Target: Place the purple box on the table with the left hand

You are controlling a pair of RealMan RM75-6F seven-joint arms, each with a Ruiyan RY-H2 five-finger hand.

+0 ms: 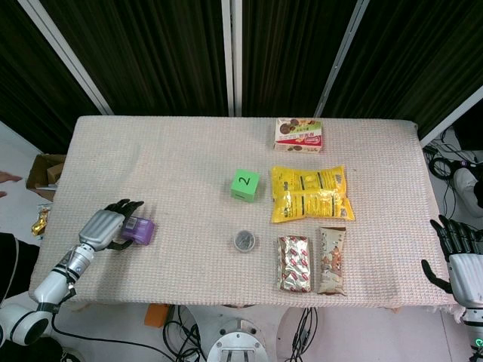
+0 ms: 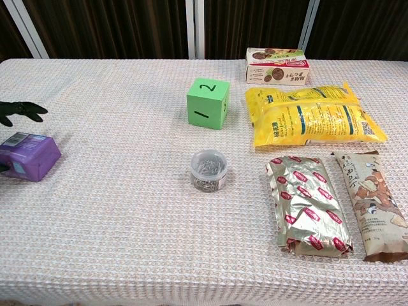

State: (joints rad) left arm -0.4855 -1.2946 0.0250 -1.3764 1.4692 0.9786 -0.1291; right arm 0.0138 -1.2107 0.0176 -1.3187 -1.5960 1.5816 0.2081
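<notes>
The purple box [image 1: 141, 230] [image 2: 29, 156] lies flat on the table's cloth near the left edge. My left hand [image 1: 104, 227] is just left of it, with its dark fingers [image 2: 21, 111] spread behind the box and a visible gap between them and it. A thumb tip shows at the box's near left corner, and I cannot tell whether it touches. My right hand [image 1: 457, 249] hangs beyond the table's right edge with fingers apart and nothing in it.
On the cloth-covered table [image 1: 181, 158] stand a green cube [image 1: 244, 185] marked 2, a small round clear plastic jar, a yellow bag [image 1: 310, 193], two snack packets [image 1: 312, 262] and a biscuit box [image 1: 299, 135]. A cardboard box [image 1: 45, 173] sits on the floor at left.
</notes>
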